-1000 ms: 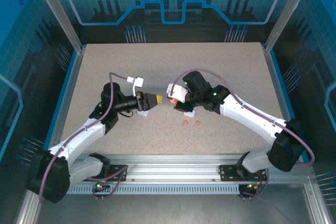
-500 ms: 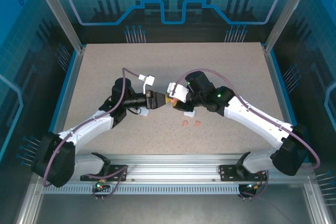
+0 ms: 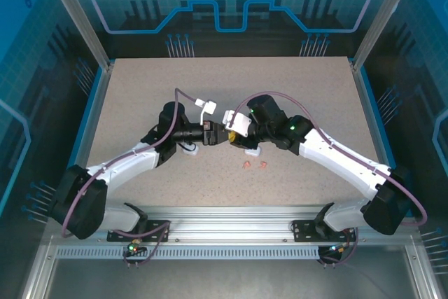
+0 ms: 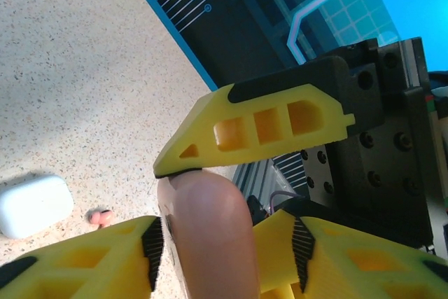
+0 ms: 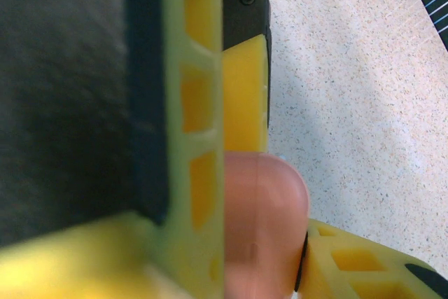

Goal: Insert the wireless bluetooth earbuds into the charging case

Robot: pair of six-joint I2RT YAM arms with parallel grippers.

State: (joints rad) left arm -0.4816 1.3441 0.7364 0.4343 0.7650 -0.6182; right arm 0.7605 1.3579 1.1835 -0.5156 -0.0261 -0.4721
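From above, the left gripper [image 3: 214,134] has swung in since a second ago, meeting the right gripper [image 3: 227,136] at the pink charging case [image 4: 206,236]; two pink earbuds [image 3: 246,165] lie near it, toward the arm bases. Left wrist: its jaws stand narrow around the case, contact unclear. Right wrist: right jaws clamp it. Unequal squeezing could twist the case free.

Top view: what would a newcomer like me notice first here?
Two white arms reach in from either side, and the left gripper and right gripper meet nose to nose at mid-table. Pinched between yellow fingers there is a pink case, smooth as a pebble. Just nearer the arm bases, two tiny pink earbuds lie loose on the speckled table.
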